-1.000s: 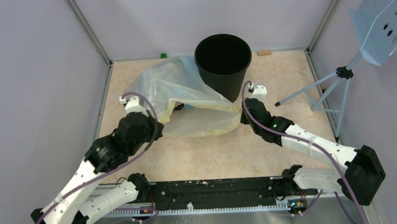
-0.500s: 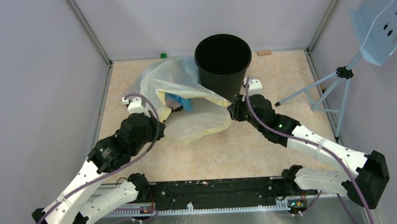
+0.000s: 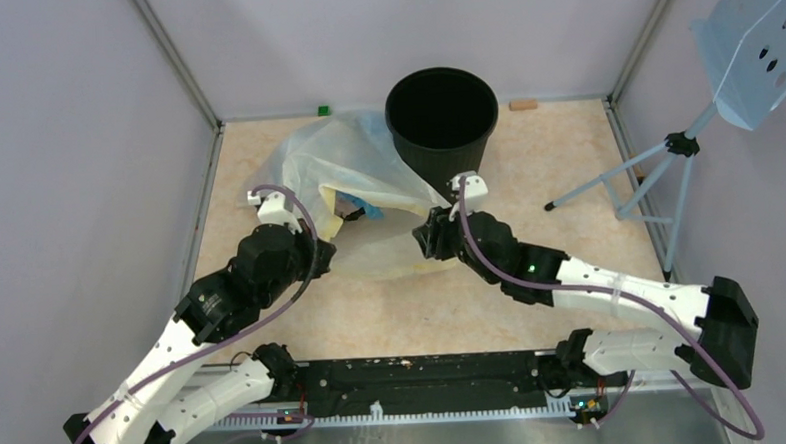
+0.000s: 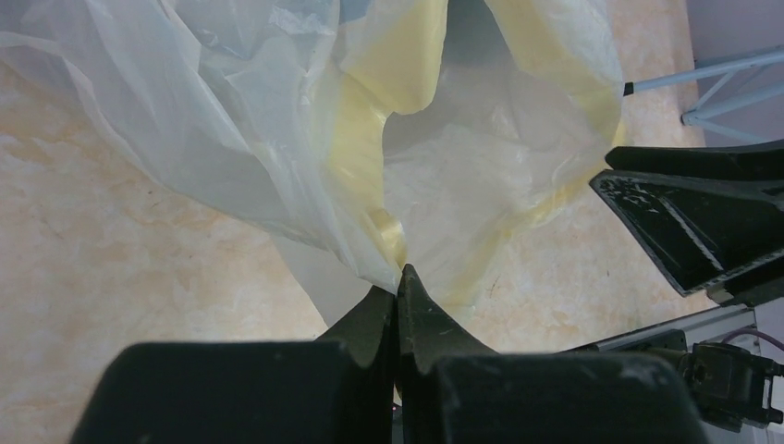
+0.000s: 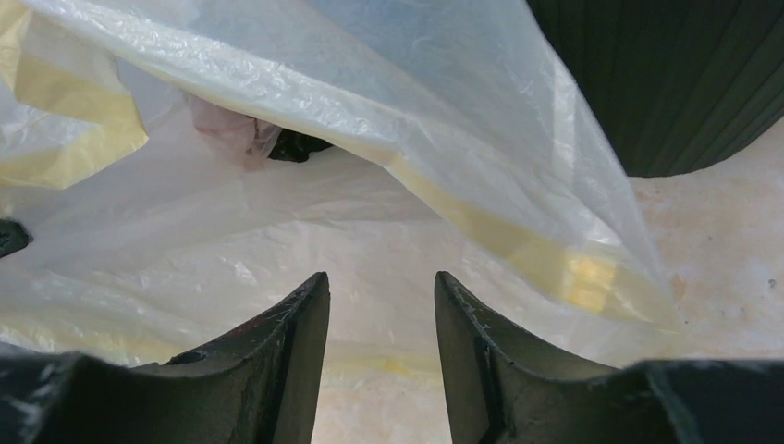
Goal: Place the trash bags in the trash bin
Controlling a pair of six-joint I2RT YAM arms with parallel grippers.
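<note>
The black ribbed trash bin (image 3: 442,120) stands upright at the back of the table, its wall also filling the top right of the right wrist view (image 5: 684,83). A large clear yellowish bag (image 3: 352,174) lies against its left side. Blue, pinkish and black pieces of the trash bags (image 3: 373,211) show inside that bag's mouth. My left gripper (image 3: 326,249) (image 4: 399,276) is shut on the yellowish bag's (image 4: 305,139) near edge. My right gripper (image 3: 422,245) (image 5: 381,276) hovers open over the bag's lower film (image 5: 305,240), holding nothing.
A grey tripod (image 3: 657,175) carrying a perforated blue panel (image 3: 757,46) stands at the right. A small green block (image 3: 322,110) and a wooden block (image 3: 523,104) lie by the back wall. Enclosure walls close in both sides. Pinkish and dark scraps (image 5: 263,139) sit inside the bag.
My right gripper has opened and let go of the yellowish bag's edge, then swung left over the bag. The bag's right side has sunk back. The left arm has barely moved.
</note>
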